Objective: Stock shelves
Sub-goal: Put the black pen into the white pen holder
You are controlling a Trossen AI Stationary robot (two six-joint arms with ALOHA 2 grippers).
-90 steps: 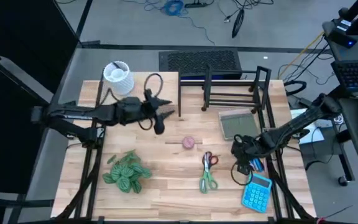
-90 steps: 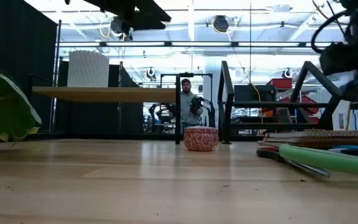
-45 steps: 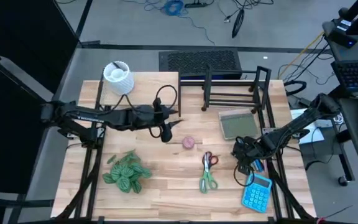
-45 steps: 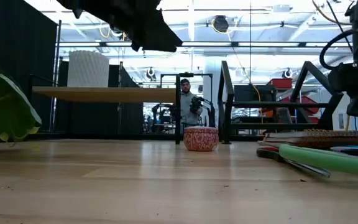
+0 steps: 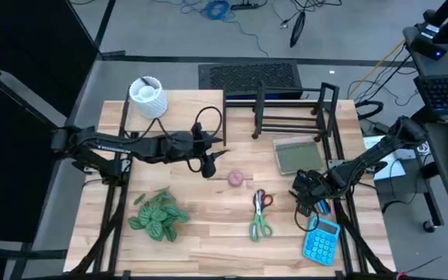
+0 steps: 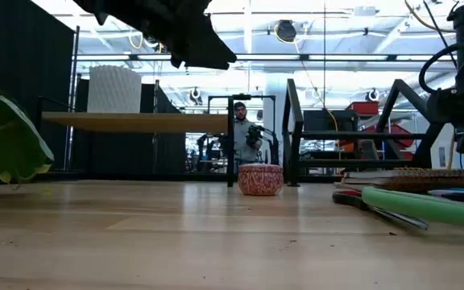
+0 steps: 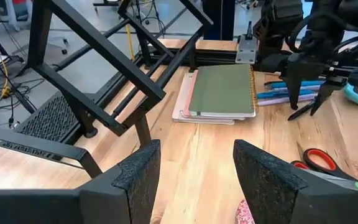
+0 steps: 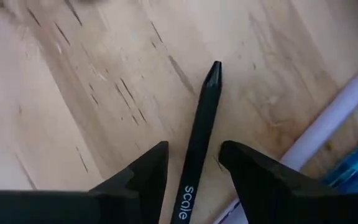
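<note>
High view: scissors (image 5: 260, 214) beside calculator (image 5: 321, 240).

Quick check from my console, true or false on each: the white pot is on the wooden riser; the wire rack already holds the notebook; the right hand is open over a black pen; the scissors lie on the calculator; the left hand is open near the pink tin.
1. The white pot stands on the wooden riser. True.
2. The wire rack holds the notebook. False: the notebook lies on the table in front of the rack.
3. The right hand is open over a black pen. True.
4. The scissors lie on the calculator. False: they are apart on the table.
5. The left hand is open near the pink tin. True.
</note>
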